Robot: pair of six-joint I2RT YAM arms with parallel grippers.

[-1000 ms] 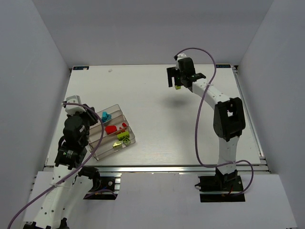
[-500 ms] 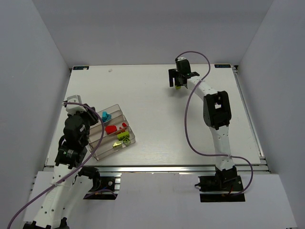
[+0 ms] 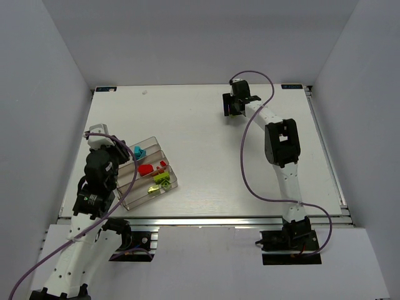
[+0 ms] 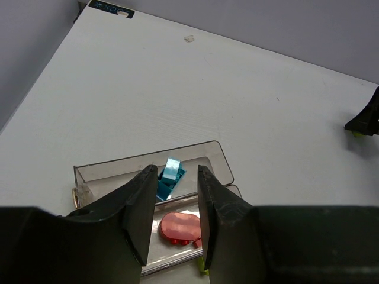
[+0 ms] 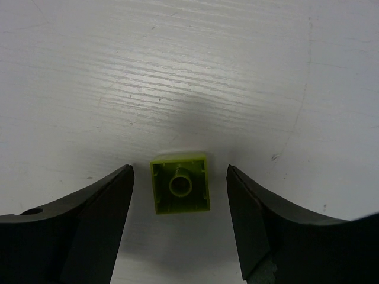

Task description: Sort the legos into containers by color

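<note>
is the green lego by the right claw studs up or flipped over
Flipped over: the green lego shows its hollow underside and round centre tube to the right wrist camera above it.

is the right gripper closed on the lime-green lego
No, the right gripper is open, and the lime-green lego lies on the table between its fingers, touching neither.

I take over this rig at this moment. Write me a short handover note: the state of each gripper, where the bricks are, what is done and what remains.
Left gripper: slightly open, empty, above the containers.
Right gripper: open, straddling a lime-green brick that lies hollow side up on the far part of the table; not yet gripped.
Done: cyan brick in the far trough, red pieces in the middle one, green bricks in the near one.
Left: grasp that brick, the only loose one I see, and carry it to the green trough.
</note>
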